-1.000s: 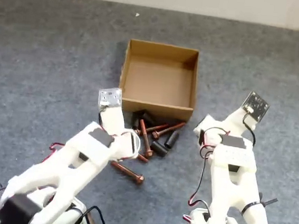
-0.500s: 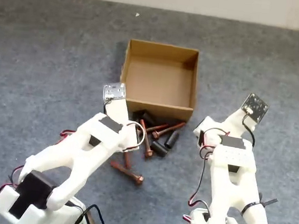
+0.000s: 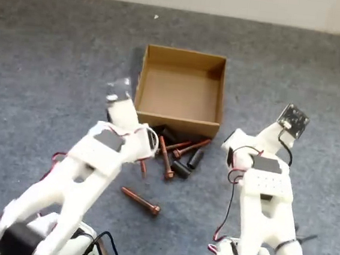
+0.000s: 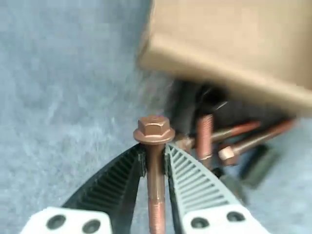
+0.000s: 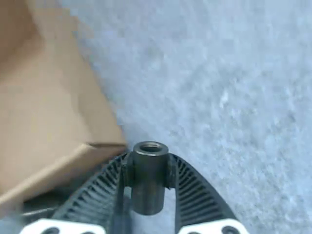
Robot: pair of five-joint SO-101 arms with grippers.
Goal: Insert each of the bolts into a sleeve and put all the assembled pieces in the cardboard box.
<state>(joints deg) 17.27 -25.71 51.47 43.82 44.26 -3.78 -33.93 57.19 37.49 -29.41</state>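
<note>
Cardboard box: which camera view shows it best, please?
The high view: the whole cardboard box appears from above, open, with nothing inside. The left wrist view gives part of one wall, the right wrist view one outer corner.

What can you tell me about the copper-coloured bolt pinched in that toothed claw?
The bolt looks like copper-toned metal, with a flanged hexagonal head and a shank threaded at its far end. The left gripper is shut on the shank just below the head, ridged fingers touching both sides. Beyond it lie the cardboard box and loose bolts.
</note>
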